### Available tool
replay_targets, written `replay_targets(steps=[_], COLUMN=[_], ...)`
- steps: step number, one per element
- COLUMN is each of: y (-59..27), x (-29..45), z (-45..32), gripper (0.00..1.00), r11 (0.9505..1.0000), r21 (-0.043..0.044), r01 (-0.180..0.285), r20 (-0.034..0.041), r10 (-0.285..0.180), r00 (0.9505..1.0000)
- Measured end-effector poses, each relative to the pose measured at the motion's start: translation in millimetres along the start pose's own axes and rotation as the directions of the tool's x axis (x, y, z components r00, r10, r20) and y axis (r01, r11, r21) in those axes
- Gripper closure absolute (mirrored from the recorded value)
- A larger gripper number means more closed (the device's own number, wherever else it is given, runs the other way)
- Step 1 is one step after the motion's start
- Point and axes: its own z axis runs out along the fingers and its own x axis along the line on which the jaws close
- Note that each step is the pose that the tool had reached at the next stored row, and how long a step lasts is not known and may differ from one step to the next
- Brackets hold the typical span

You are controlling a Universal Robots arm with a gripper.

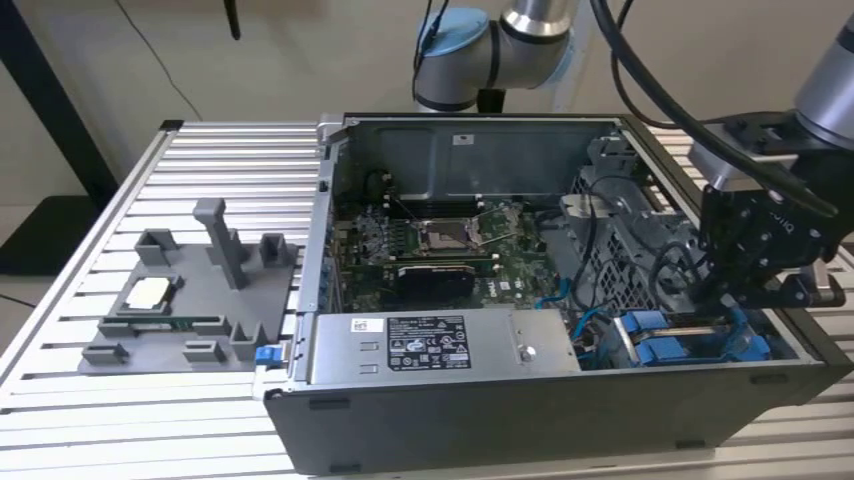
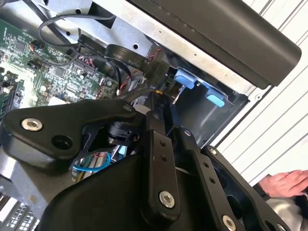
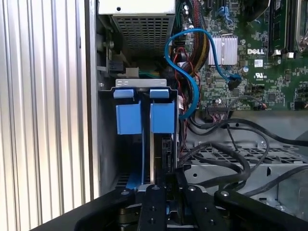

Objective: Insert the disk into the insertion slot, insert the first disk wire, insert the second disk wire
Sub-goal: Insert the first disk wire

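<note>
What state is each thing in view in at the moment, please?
computer case: open, side panel off.
disk: in the insertion slot, blue end tabs showing.
insertion slot: holds the disk.
gripper: inside the case, at the slot.
blue cable: curled in a loop beside the slot.

Soft, even light is falling across the ribbed table (image 1: 80, 390), which is glaring white in the second wrist view, while the computer case (image 1: 534, 425) is shading its own interior.
</note>
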Motion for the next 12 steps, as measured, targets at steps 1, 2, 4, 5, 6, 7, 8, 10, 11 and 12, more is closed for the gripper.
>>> replay_targets(steps=[1, 2, 4, 5, 6, 7, 8, 10, 11, 12], y=[-0.6, -0.9, -1.1, -1.1, -1.1, -1.2, -1.2, -1.2, -1.2, -1.2], x=[-0.1, -0.1, 0.0, 0.0, -0.2, -0.4, -0.4, -0.4, -0.4, -0.4], z=[0.3, 0.6, 1.1, 1.6, 1.7, 1.8, 1.9, 3.3, 4.9, 6.5], gripper=[0.81, 0.81, 0.81, 0.81, 0.81, 0.81, 0.81, 0.81, 0.81, 0.81], r11=[1.0, 1.0, 1.0, 1.0, 1.0, 1.0, 1.0, 1.0, 1.0, 1.0], r21=[0.0, -0.0001, -0.0001, -0.0002, -0.0002, -0.0002, -0.0003, -0.0002, -0.0002, -0.0001], r01=[0.0, 0.0, 0.0, 0.0, 0.0, 0.0, 0.0, 0.0, 0.0, 0.0], r20=[0.0008, 0.0016, 0.005, 0.0079, 0.01, 0.0118, 0.0125, 0.013, 0.0127, 0.0124], r10=[0.0, 0.0, 0.0, 0.0, 0.0, 0.0, 0.0, 0.0, 0.0, 0.0], r00=[1.0, 1.0, 1.0, 1.0, 1.0, 0.9999, 0.9999, 0.9999, 0.9999, 0.9999])
